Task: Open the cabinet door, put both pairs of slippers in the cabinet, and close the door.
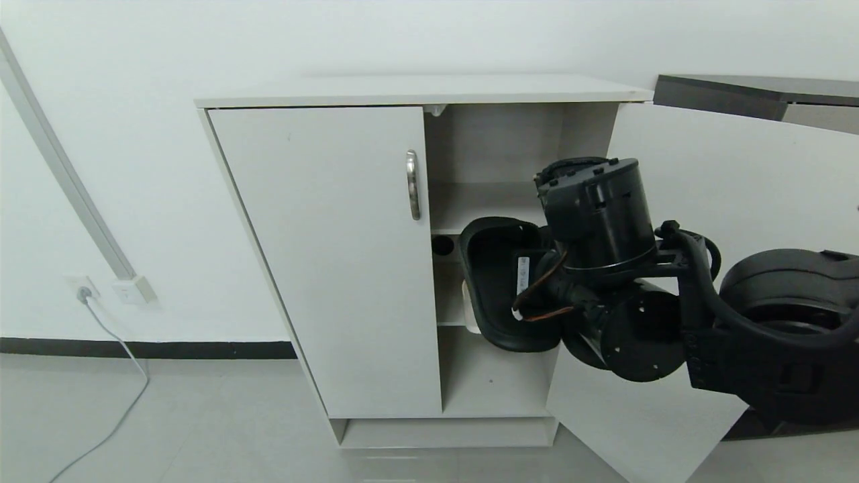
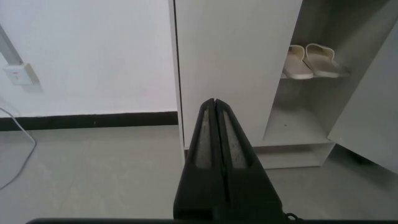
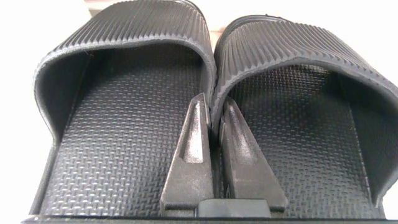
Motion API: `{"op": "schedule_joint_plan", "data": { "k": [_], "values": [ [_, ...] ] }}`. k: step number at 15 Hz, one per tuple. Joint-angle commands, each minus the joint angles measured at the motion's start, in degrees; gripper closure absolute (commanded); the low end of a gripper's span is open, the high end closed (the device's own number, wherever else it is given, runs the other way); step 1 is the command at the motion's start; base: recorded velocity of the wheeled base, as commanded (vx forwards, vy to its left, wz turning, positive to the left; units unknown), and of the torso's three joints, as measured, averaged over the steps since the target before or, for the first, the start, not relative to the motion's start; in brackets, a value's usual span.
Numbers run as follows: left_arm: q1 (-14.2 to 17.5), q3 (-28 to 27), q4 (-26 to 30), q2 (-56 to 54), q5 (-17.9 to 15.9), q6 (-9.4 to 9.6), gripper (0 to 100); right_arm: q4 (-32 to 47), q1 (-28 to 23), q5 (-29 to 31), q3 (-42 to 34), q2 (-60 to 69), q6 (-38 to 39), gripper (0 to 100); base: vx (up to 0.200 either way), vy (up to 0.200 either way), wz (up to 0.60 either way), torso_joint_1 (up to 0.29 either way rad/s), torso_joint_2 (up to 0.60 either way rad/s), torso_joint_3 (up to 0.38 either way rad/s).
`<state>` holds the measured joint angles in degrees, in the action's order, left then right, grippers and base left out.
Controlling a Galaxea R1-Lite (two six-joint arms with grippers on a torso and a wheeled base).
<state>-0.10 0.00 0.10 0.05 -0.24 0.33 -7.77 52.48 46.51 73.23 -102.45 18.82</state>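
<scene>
The white cabinet (image 1: 322, 255) stands against the wall with its right door (image 1: 725, 201) swung open and its left door shut. My right gripper (image 3: 212, 118) is shut on the touching inner edges of a pair of black slippers (image 3: 130, 124). In the head view the black slippers (image 1: 500, 288) hang tilted at the cabinet opening, level with the middle shelf. A beige pair of slippers (image 2: 314, 60) lies on a shelf inside the cabinet. My left gripper (image 2: 214, 118) is shut with nothing in it, well above the floor in front of the cabinet.
A wall socket (image 1: 84, 290) with a grey cable (image 1: 121, 389) trailing over the floor is left of the cabinet. A grey counter (image 1: 758, 90) stands behind the open door. The bottom compartment (image 1: 483, 376) holds nothing.
</scene>
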Motion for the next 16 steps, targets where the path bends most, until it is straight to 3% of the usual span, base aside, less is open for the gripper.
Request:
{"op": "schedule_joint_plan", "data": {
  "k": [1,4,16],
  "values": [
    [0.0,0.0,0.0,0.0,0.0,0.02,100,0.0,-0.1,0.0,0.9,-1.4,0.0,100,0.000,0.000,0.00,0.000,0.00,0.000],
    [0.0,0.0,0.0,0.0,-0.1,0.02,100,-0.1,-0.1,0.1,0.7,-1.4,0.0,100,0.000,0.000,0.00,0.000,0.00,0.000],
    [0.0,-0.1,0.0,0.0,-0.1,0.02,100,-0.5,-1.3,-0.1,0.7,-3.2,0.0,100,0.200,0.000,0.00,0.001,0.00,0.005]
  ]
}}
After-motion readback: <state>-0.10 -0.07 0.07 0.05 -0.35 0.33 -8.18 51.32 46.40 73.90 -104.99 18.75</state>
